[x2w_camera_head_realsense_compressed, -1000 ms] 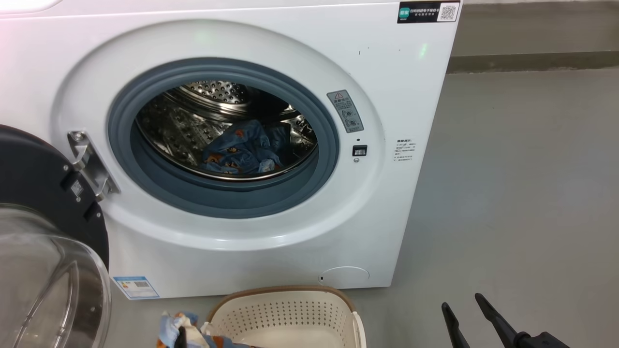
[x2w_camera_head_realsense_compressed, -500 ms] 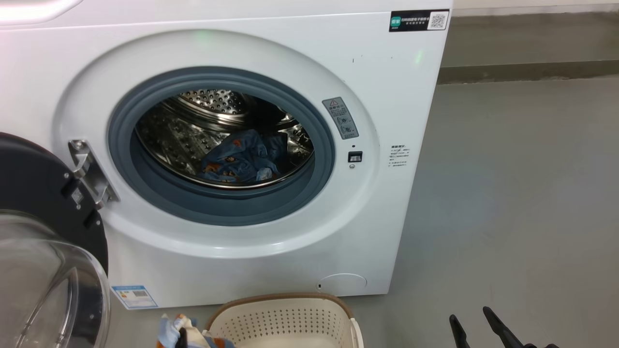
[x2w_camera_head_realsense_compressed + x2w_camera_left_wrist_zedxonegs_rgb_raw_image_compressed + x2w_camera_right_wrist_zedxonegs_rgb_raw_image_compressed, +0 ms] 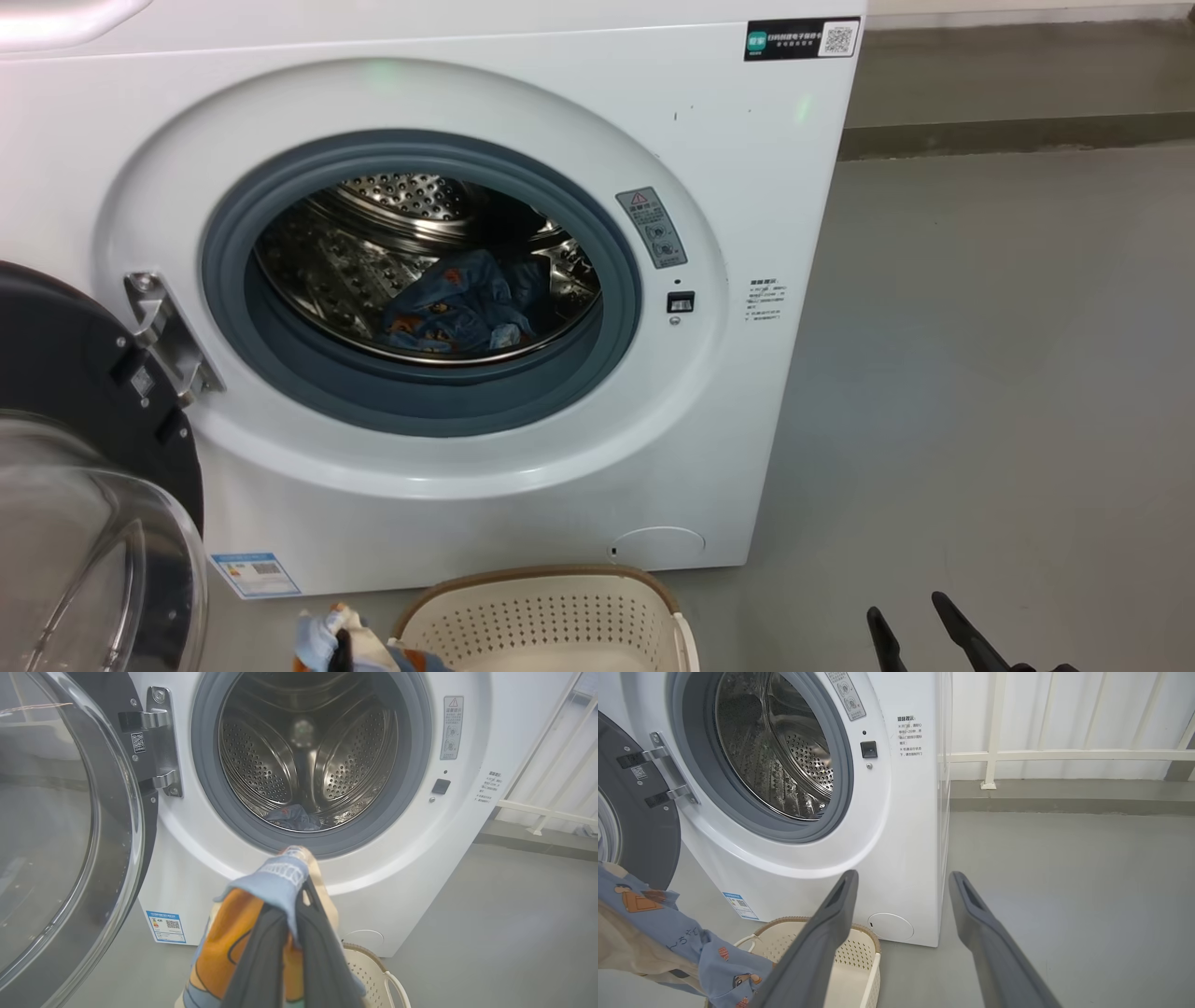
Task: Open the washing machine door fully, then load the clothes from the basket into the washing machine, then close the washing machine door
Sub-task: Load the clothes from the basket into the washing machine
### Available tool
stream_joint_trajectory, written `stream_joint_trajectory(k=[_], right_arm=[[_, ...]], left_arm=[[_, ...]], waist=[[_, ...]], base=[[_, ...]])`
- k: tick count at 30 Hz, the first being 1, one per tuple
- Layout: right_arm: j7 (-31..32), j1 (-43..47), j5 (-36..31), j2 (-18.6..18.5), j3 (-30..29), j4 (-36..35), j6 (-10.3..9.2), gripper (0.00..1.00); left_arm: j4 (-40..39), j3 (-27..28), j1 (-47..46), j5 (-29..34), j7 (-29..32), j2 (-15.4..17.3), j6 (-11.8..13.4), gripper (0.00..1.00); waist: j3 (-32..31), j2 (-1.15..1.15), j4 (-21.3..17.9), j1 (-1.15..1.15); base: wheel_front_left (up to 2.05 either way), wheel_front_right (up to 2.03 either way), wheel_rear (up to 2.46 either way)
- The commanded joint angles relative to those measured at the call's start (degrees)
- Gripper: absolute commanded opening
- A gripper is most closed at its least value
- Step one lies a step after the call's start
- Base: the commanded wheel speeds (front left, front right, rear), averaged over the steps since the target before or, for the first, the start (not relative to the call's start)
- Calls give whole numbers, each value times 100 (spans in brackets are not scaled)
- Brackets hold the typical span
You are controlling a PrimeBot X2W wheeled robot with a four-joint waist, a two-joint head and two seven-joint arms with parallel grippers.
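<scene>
Left end effector (image 3: pixel 294 914) is clamped tight on a bundle of clothes (image 3: pixel 243 938): light blue fabric with orange print and a cream piece, draped over its dark fingers (image 3: pixel 322 952). It hangs low in front of the washing machine (image 3: pixel 523 523), just beside the left end of the basket (image 3: pixel 551 616).

Right end effector (image 3: pixel 903 877) has its jaws spread wide with nothing between them, out over the bare floor (image 3: pixel 980 373) to the right of the machine's front corner.

The basket, cream and perforated with a brown rim, stands on the floor right at the foot of the machine.

Up in the steel drum (image 3: pixel 373 252), a blue printed garment (image 3: pixel 457 303) lies at the bottom, behind the grey gasket (image 3: pixel 280 364).

The washing machine door (image 3: pixel 65 373) is swung wide open on its left-side hinge (image 3: pixel 163 327), with its dark grey inner face and glass bowl (image 3: pixel 84 560) turned toward the head camera. A blue label sticker (image 3: pixel 254 574) sits at the machine's lower left corner.
</scene>
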Motion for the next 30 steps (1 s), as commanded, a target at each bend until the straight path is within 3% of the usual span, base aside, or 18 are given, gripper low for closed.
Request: stream_joint_trajectory(k=[1,16,23,30], right_arm=[[-28,-89,-37,-52,147,-150,16,100],[-28,-361,-45,69,393,-131,16,100],[-28,-671,-76,183,457,-152,16,100],[-28,-969,-65,254,542,-143,16,100]], left_arm=[[-179,183,-260,43,-78,-12,-12,0],[495,314,-1902,9,-78,37,-209,0],[1099,586,-3074,40,-78,336,-322,0],[2184,799,-4389,92,-78,702,-432,0]], waist=[[12,0,-9,0],[567,0,-533,0],[1215,0,-978,0],[1778,0,-1343,0]], base=[[0,0,0],[0,0,0],[0,0,0],[0,0,0]])
